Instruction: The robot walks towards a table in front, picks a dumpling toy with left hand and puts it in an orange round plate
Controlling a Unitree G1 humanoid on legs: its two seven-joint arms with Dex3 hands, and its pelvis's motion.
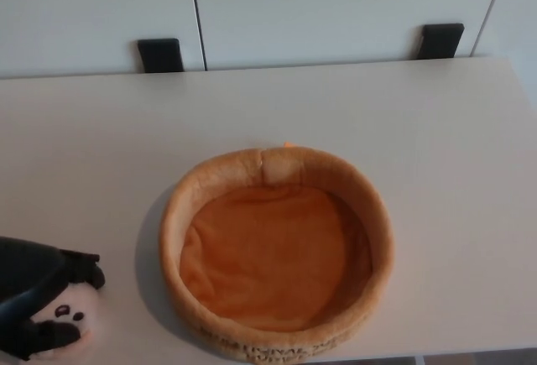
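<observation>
A white dumpling toy (71,319) with a small black face lies at the table's front left corner, partly hidden. My left hand (38,294) covers it from the left, black fingers curled over its top and under its front, closed around it. The orange round plate (180,205), a soft plush dish with a raised rim, sits just right of the toy, near the front edge, with nothing inside it. The right hand does not show.
The white table (336,105) runs back to a pale wall of cabinet panels (336,4). Two black brackets (159,53) (441,39) stand at the table's far edge. The table's right edge slants in at the upper right.
</observation>
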